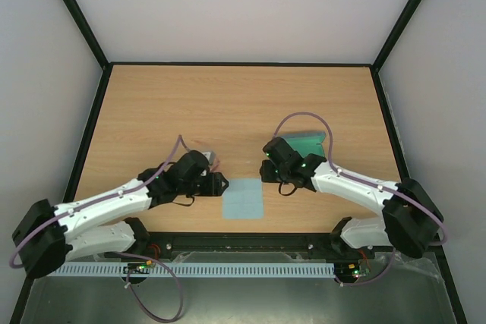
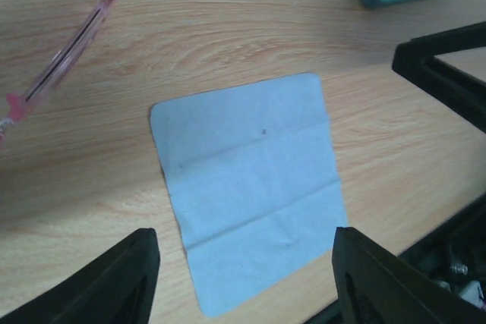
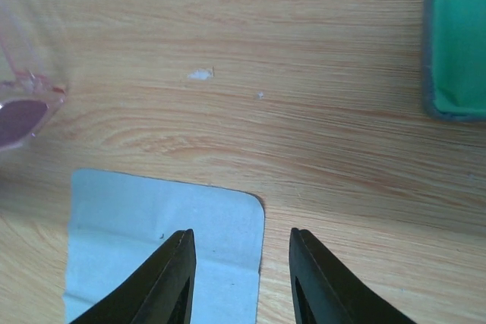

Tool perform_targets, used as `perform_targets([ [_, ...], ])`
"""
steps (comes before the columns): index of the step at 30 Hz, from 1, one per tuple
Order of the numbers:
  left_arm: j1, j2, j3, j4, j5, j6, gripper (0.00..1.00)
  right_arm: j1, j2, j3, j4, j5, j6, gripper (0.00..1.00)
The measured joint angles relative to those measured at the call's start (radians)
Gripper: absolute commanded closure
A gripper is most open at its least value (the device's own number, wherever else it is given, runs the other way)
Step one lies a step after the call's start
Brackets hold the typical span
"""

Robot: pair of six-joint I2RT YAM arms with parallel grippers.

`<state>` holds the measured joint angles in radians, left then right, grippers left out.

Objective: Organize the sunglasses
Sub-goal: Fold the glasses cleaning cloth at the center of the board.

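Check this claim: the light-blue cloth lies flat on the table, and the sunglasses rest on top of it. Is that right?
No. The cloth lies flat on the table, but the sunglasses sit off to its side, clear of it, as the left wrist view shows.

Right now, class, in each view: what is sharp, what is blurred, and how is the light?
Top external: even light, faint shadows. Left wrist: cloth sharp, creases clear; sunglasses cropped at the edge. Right wrist: sunglasses pale and soft at the left edge; case cropped.
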<state>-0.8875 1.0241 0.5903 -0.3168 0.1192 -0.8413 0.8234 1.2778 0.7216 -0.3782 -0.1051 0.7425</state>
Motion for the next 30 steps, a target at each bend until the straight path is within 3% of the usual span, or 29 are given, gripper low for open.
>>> perform_targets([
  [5,-0.028,0.117,0.002,0.052,-0.046,-0.008,0.43,0.000,0.062,0.003,0.019,-0.019,-0.042,0.65],
  [12,-0.034,0.258,0.044,0.105,-0.100,0.002,0.37,0.000,0.134,0.003,0.022,0.003,-0.089,0.65],
  [16,-0.034,0.312,0.077,0.115,-0.142,0.010,0.44,0.000,0.156,0.005,0.022,0.016,-0.119,0.69],
  [20,-0.034,0.348,0.096,0.117,-0.179,0.027,0.48,0.000,0.193,0.023,0.023,0.021,-0.148,0.71],
  [30,-0.034,0.315,0.092,0.104,-0.241,0.050,0.45,0.010,0.245,0.039,0.029,0.023,-0.177,0.72],
])
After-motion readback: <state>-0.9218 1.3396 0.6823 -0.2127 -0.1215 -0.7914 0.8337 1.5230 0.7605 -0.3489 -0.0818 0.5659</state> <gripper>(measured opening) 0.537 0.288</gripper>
